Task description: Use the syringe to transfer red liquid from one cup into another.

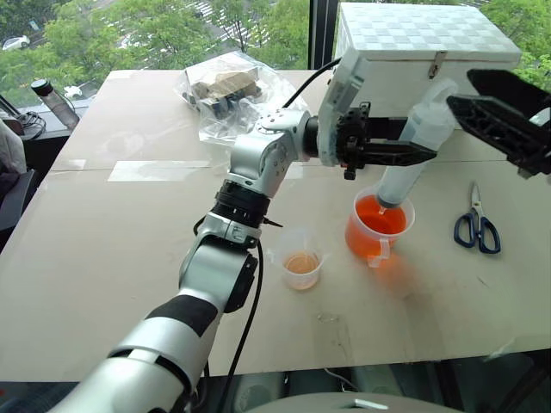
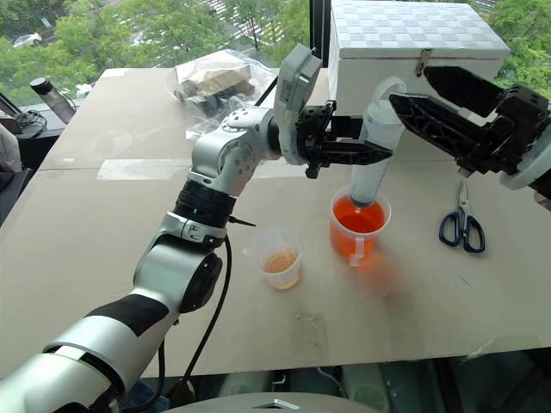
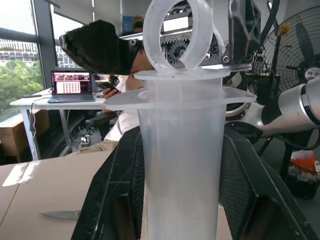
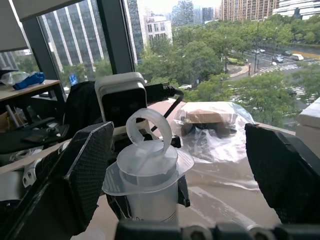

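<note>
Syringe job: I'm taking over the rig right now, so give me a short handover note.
Left gripper: shut on the syringe, held upright with its tip in the beaker.
Right gripper: open, its fingers either side of the plunger top, not gripping.
Beaker holds plenty of red liquid; the small cup beside it has a shallow pale orange layer.
Done: syringe placed in the beaker; barrel looks empty.
Left: draw liquid up, move to the small cup, empty it.
</note>
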Robot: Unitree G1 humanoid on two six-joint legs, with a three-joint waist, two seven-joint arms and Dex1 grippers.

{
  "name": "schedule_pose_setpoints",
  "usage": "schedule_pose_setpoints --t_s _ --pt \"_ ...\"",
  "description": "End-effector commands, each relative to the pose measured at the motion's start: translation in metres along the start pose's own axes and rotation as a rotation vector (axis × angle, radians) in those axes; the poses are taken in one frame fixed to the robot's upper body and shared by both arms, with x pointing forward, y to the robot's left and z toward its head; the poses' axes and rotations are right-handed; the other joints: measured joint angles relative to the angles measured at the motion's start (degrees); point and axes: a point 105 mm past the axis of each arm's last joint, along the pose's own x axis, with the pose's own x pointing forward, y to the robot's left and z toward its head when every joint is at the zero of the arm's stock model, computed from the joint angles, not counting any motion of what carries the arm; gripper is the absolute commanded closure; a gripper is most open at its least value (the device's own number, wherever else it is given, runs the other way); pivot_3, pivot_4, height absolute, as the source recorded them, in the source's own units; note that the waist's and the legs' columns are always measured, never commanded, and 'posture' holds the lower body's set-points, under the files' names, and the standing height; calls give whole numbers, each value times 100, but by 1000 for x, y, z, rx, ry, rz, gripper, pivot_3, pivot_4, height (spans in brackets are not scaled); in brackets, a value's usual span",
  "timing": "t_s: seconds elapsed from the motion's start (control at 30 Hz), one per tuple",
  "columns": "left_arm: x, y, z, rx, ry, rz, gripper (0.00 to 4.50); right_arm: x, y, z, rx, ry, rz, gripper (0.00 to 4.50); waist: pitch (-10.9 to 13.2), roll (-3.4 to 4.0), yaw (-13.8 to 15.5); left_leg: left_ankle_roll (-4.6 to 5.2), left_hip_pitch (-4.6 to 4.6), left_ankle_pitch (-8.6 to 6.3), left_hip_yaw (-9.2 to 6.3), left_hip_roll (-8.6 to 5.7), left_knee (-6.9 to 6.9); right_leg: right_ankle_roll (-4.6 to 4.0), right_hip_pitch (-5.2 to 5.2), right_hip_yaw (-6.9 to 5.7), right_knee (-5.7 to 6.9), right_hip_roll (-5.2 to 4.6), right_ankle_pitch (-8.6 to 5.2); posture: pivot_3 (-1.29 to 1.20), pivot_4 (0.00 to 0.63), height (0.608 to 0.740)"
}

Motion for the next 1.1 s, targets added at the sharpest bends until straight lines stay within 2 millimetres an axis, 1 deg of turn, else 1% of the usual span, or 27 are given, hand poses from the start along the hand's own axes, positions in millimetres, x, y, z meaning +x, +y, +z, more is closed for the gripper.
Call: schedule_pose_setpoints --t_s 0.03,0.2,0.53,0.7,0.8,0.83,0.93,1.03,1.07,1.1 --pt "7 -2 10 50 -3 -35 3092 2 -1 2 -44 -4 4 0 0 0 2 0 0 0 0 0 0 0 0 0 0 0 0 0 150 740" --pt "8 0 9 59 1 -31 3092 0 -7 1 -46 -1 -9 0 0 0 16 0 -4 0 -2 0 1 0 0 -3 1 0 0 0 150 740" --pt "10 5 5 63 2 -16 3092 -8 -7 10 -36 -20 -31 0 0 0 11 0 -4 0 -3 0 0 0 0 -4 2 -1 0 0 150 740" --pt "13 8 3 65 1 -8 3092 -10 -8 4 -38 14 -51 0 0 0 12 0 -3 0 -3 0 0 0 0 -4 2 0 0 0 150 740" --pt "14 8 3 64 1 -6 3092 -11 -9 3 -39 16 -60 769 0 2 9 0 -5 0 -3 0 0 0 0 -4 2 0 0 0 150 740" --pt "14 8 2 62 2 -6 3092 -11 -10 3 -41 18 -64 1291 0 2 9 0 -4 0 -2 0 0 0 0 -3 2 0 0 0 150 740" --pt "14 8 0 60 11 -4 3092 -11 -12 3 -40 15 -76 2604 0 2 8 0 -3 0 -3 0 0 0 0 -3 2 0 0 0 150 740" --pt "14 8 -1 60 18 -5 3092 -10 -11 2 -47 19 -72 4176 0 2 10 0 -4 0 -2 0 0 0 0 -3 3 0 0 0 150 740" --pt "14 8 -1 58 16 -4 3092 -9 -10 2 -48 19 -70 4423 0 2 11 0 -4 0 -3 0 0 0 0 -3 3 0 0 0 150 740" --pt "13 8 -1 58 18 -2 3092 -8 -9 2 -48 19 -65 4423 0 2 12 0 -4 0 -3 0 0 0 0 -4 3 0 0 0 150 740"
